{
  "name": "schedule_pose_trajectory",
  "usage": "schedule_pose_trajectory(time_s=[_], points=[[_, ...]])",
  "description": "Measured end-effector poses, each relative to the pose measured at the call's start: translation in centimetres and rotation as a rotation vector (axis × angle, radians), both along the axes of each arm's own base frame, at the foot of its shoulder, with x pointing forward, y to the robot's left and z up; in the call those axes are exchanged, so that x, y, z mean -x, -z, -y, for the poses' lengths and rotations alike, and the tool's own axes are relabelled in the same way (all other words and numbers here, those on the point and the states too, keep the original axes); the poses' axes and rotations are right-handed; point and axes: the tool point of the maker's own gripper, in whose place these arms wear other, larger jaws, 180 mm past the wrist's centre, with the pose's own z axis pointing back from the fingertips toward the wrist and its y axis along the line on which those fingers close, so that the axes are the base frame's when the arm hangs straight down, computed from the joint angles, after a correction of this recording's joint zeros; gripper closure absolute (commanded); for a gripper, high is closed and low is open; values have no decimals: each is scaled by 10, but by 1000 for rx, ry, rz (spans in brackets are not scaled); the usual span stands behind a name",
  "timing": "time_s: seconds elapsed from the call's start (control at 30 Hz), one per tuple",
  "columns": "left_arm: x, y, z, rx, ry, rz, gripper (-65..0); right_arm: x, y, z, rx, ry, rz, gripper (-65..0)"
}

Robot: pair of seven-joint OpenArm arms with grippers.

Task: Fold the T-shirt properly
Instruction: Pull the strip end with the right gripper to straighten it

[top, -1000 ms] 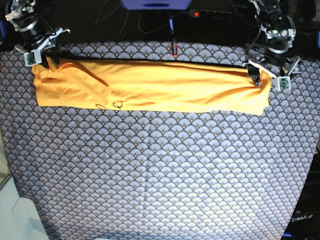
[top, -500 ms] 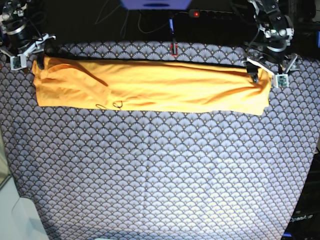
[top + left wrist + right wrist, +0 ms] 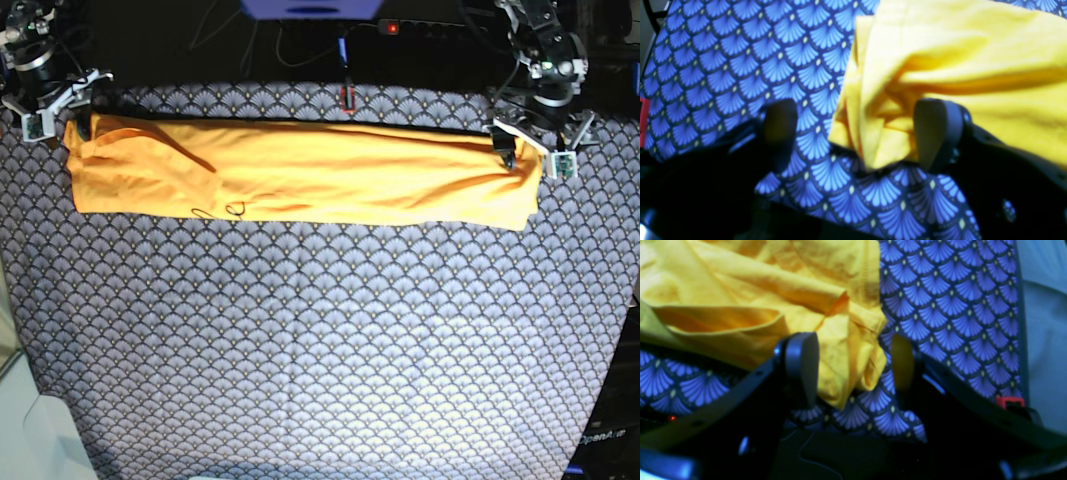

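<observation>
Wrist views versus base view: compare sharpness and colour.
Base view: sharp, evenly lit, T-shirt orange, tablecloth grey. Left wrist view: soft focus, strong blue cast, near fingers dark and blurred. Right wrist view: similar cast but sharper, only near fingers blurred, shirt reads yellow.

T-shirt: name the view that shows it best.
Base view: the whole T-shirt lies as one long folded band across the tablecloth. Each wrist view shows only a bunched corner between open fingers.
</observation>
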Motion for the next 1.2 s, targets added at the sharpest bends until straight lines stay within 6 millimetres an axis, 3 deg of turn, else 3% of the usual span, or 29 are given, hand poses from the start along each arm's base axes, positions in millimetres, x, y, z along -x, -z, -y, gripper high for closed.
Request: schedule_pose_trajectory(time_s=[0.17,0.37,0.53,0.67,0.9,1.03,1.2], points=[[1,3,1,6,0,-8,-532,-2,2,-6,-10,-15,-2,-348],[-2,3,1,6,-1,-3,-532,-23,-11,-5,-2,-18,62,-348],[-3,3,0,5,-1,-2,-532,-3,3,-11,-14,-28,-2,-347],[-3,3,1,6,-1,-2,-532,-1,7,-22,-41,-42,-6,-347],[-13,-3,1,6,0,23,-532,-5,5,-18,-33,-29,3,-347],[-10,4,1,16,-4,4,-532,-9,3,-16,-32,-31,14,-347],[-11,4,1,15,-3,3,-532,-18,8,2,-11,-24,-2,-349]])
